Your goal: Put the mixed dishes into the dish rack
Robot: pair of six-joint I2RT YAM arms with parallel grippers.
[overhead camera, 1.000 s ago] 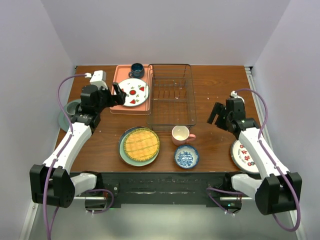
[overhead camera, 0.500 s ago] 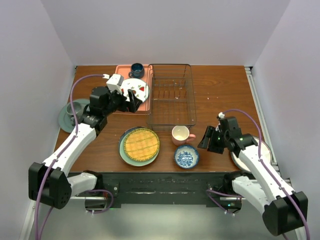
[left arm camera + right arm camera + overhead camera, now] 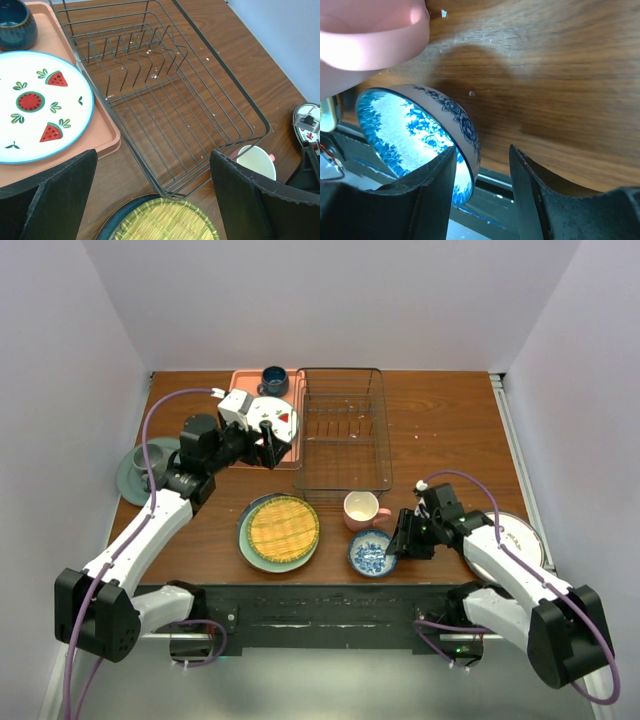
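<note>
**Desk:** What is the right side doing?

**Me:** My right gripper [image 3: 396,544] is low by the worktop's near edge, at the small blue-and-white bowl [image 3: 415,135]. The jaws are about half spread and straddle the bowl's right rim, one finger inside and one outside. I can see a gap between the outer finger and the bowl's wall, so I have no hold on it.

**Desk:** And the left?

**Me:** My left gripper [image 3: 152,165] is spread as wide as it goes and holds nothing. It hangs just left of the dish rack [image 3: 344,429], above the right part of the pink tray [image 3: 107,135] that carries the watermelon plate [image 3: 35,107].

**Desk:** Where is everything else?

**Me:** The rack sits at the middle of the far edge with nothing in it. The pink mug [image 3: 360,508] stands just off the rack's near side, right behind the bowl. The yellow plate [image 3: 283,528] lies on a teal-grey plate [image 3: 246,540] to the left of the mug.
</note>
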